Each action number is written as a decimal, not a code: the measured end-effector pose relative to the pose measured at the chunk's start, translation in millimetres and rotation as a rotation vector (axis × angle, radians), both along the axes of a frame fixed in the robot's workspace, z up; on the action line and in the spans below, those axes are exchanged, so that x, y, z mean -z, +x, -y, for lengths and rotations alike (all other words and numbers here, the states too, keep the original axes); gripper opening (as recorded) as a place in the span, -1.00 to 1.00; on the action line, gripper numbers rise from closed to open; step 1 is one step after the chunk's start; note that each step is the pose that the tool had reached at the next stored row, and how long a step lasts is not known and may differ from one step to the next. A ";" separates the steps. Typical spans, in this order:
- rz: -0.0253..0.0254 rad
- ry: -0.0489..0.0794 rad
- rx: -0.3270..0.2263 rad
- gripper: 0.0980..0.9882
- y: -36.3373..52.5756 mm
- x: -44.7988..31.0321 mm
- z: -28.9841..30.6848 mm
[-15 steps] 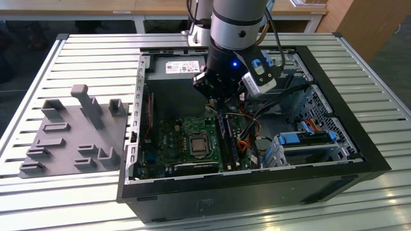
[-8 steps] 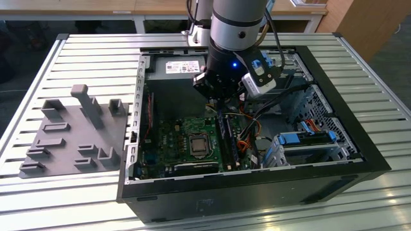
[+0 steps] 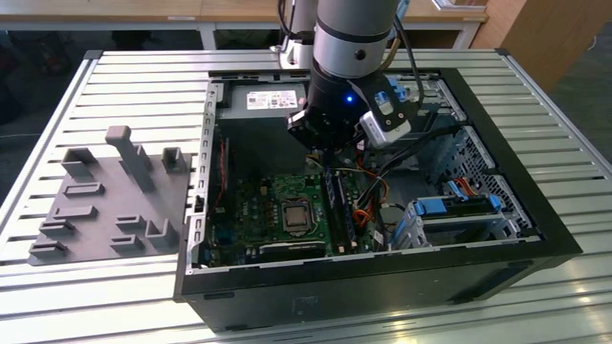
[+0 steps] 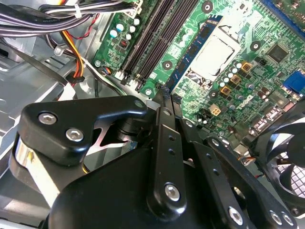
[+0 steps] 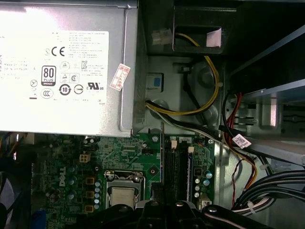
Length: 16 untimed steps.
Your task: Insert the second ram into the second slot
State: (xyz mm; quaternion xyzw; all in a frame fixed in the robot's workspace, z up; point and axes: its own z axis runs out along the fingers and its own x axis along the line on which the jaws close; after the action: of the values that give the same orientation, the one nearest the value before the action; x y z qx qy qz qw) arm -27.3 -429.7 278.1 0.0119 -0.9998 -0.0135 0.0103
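At centre of exterior view, inside open computer case (image 3: 383, 287): gripper (image 3: 323, 153) looks clamped on second ram (image 4: 195, 53), just above memory slots (image 4: 145, 43) beside processor socket (image 4: 213, 55). Judged light, stiff, thin, fragile. Best hold flat faces mid-length, away from contact edge.

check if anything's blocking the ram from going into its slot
Nothing visible does. The second ram, held in the gripper, hangs above the board alongside the dark slots, with bare board between them. The cables lie on the slots' far side, clear of that path.
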 end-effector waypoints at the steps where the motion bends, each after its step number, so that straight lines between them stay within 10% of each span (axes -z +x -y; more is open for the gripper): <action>1: -0.0001 0.000 0.000 -0.95 -0.1 0.2 0.4; 16: -0.0016 -0.006 0.035 -0.95 -0.1 3.7 6.3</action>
State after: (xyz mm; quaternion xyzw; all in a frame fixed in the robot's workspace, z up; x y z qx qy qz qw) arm -27.4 -436.0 274.4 -0.0056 -0.9999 -0.0105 0.0110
